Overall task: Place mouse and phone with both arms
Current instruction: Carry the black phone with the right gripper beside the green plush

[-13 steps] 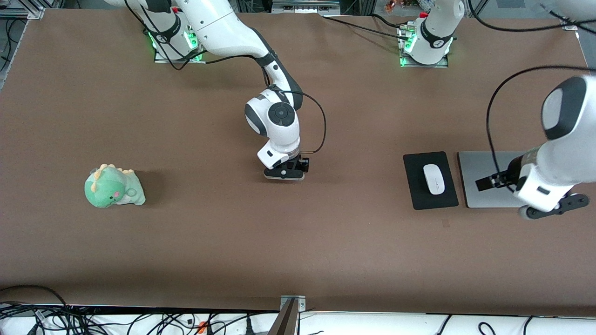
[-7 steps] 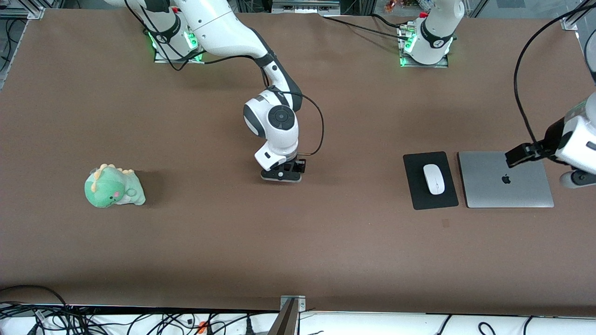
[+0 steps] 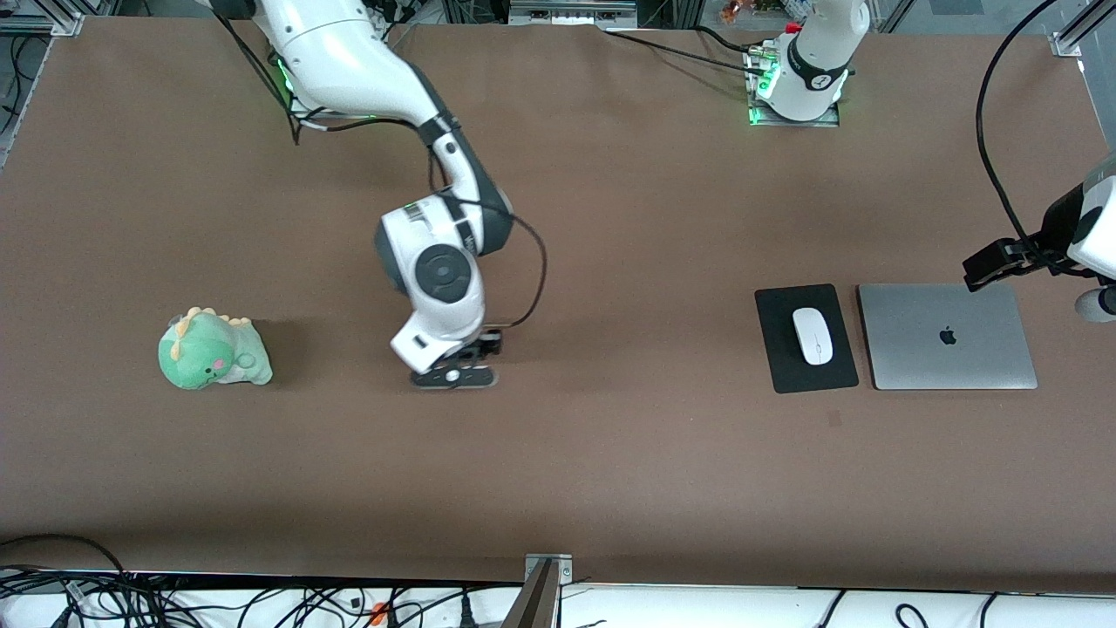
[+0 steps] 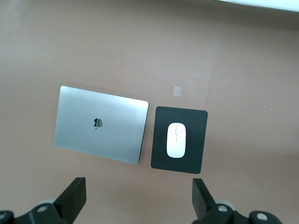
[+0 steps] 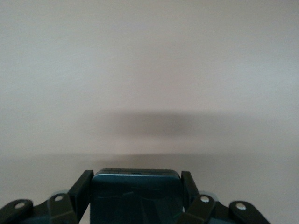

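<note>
The white mouse (image 3: 812, 336) lies on a black mouse pad (image 3: 785, 371) toward the left arm's end of the table; both also show in the left wrist view, the mouse (image 4: 176, 140) on the pad (image 4: 161, 154). My left gripper (image 4: 138, 198) is open and empty, high above the table beside the pad; its wrist (image 3: 1081, 235) sits at the front view's edge. My right gripper (image 3: 453, 377) is low over the table's middle. It is shut on the black phone (image 5: 135, 198), which stands upright between its fingers (image 5: 83, 186).
A closed silver laptop (image 3: 946, 336) lies beside the mouse pad, toward the left arm's end. A green plush dinosaur (image 3: 212, 351) sits toward the right arm's end. A small tape mark (image 3: 835, 419) is on the brown table, nearer the camera than the pad.
My right gripper has moved with the phone toward the dinosaur and nearer the camera. My left arm has drawn back off the laptop toward its end of the table.
</note>
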Robot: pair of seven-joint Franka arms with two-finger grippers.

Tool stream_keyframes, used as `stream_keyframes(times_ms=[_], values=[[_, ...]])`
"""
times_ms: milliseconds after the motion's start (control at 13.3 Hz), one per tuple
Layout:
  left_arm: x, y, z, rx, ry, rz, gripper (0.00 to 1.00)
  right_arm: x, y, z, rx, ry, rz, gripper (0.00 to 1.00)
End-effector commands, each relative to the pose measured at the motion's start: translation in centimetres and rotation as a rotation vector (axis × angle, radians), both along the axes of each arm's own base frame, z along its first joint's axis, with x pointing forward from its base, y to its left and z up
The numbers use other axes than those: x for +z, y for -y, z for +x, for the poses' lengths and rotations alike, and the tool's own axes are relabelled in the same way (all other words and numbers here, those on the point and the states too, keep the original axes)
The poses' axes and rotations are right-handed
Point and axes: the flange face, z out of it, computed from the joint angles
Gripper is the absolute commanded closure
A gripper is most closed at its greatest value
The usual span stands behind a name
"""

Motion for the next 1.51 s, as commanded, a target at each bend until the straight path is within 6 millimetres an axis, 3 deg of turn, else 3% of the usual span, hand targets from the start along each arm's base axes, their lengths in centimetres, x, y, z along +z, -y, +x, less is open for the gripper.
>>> stream_keyframes(times_ms=[0, 151, 376, 677, 753, 828, 903, 978, 1129, 1280, 1430], values=[[0.7, -0.4, -0.9, -0.012, -0.003, -0.008, 0.00, 0.6, 7.3, -0.5, -0.004, 0.032, -0.006, 0.83], [1.2, -0.4, -1.0, -0.010, 0.005, -0.005, 0.00, -0.9, 13.5, -1.1, 0.002, 0.091, 0.008, 0.82], [1.3, -0.4, -1.1, -0.011, 0.010, -0.008, 0.00, -4.0, 20.7, -2.7, 0.010, 0.172, 0.022, 0.78], [2.0, -0.9, -1.6, 0.003, 0.010, -0.020, 0.00, -6.2, 24.5, -3.8, -0.008, 0.201, 0.017, 0.77], [2.3, -0.9, -1.8, 0.004, 0.013, -0.021, 0.00, -6.5, 24.6, -4.1, -0.011, 0.199, 0.018, 0.68], [2.8, -0.6, -2.3, 0.005, 0.017, -0.030, 0.00, -6.7, 24.5, -4.2, -0.021, 0.202, 0.028, 0.52], [3.0, -0.4, -2.7, -0.004, 0.015, -0.034, 0.00, -6.8, 24.2, -4.3, -0.024, 0.206, 0.035, 0.20], [2.8, -0.4, -3.2, -0.019, 0.005, -0.026, 0.00, -6.9, 23.8, -4.4, -0.020, 0.205, 0.041, 0.00], [3.0, -0.4, -4.5, -0.050, -0.004, -0.018, 0.00, -6.8, 23.7, -4.4, -0.018, 0.203, 0.042, 0.00], [3.5, -2.7, -5.4, -0.082, -0.006, -0.089, 0.00, -6.3, 23.5, -4.1, -0.017, 0.209, 0.047, 0.00], [3.7, -2.1, -6.2, -0.099, -0.010, -0.087, 0.00, -5.8, 23.2, -3.8, -0.014, 0.213, 0.051, 0.00]])
